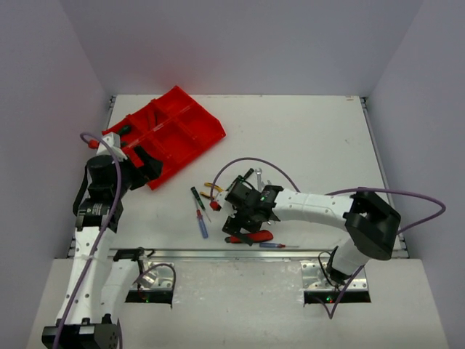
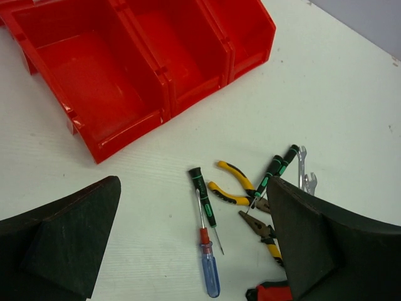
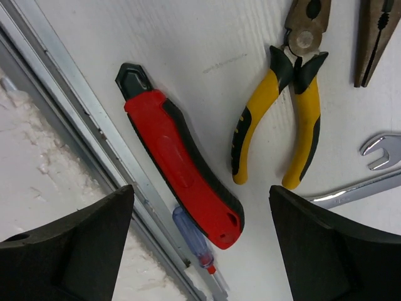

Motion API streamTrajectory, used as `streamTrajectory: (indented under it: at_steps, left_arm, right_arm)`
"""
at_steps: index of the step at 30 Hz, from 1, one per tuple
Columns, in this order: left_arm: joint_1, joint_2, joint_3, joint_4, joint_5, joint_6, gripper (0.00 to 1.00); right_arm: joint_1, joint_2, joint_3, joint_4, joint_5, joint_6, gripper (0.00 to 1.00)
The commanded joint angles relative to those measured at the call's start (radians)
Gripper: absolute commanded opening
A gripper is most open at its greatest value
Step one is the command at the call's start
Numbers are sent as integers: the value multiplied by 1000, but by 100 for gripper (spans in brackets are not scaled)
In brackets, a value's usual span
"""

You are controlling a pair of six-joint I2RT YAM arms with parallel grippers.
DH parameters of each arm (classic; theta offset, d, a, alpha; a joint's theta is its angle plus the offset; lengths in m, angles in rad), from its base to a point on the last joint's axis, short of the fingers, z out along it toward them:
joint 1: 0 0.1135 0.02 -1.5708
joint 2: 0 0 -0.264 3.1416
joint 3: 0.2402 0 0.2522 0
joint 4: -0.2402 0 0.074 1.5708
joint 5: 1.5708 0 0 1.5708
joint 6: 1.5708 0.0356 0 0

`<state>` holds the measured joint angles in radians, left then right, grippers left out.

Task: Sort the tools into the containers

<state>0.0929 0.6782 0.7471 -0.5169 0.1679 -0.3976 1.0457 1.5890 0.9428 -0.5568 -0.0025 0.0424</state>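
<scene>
The right gripper [image 3: 199,194] hangs spread and empty over the red utility knife [image 3: 182,169]. The knife lies slantwise beside the table's metal rail [image 3: 81,125], with a blue screwdriver [image 3: 191,235] tucked against it. The step in hand looks like picking up the knife. That calls for a descent with the fingers astride the handle (clear of that screwdriver), then a carry to the red tray [image 1: 196,142], well apart at far left. The left gripper [image 2: 191,188] hovers near the tray, jaws likewise apart and holding nothing.

I saw a white table [image 1: 312,138] boxed in by pale grey walls [image 1: 240,43] on three sides. A silver metal rail [image 1: 189,254] ran along its near edge, and a rougher white surface [image 1: 240,305] lay just below that.
</scene>
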Motion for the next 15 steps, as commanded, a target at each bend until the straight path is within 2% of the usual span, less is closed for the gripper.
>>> streamTrajectory:
  at_steps: [1,6,15]
  left_arm:
    - [-5,-53,8,75,4,13,100]
    - [-55,-45,-6,84,17,10,100]
    - [-105,-64,-6,84,7,11,100]
  right_arm:
    - [27,69,22,-6,84,-72,85]
    - [97,39,9,64,73,-79,81]
    - [138,132,71,75,66,-133,65]
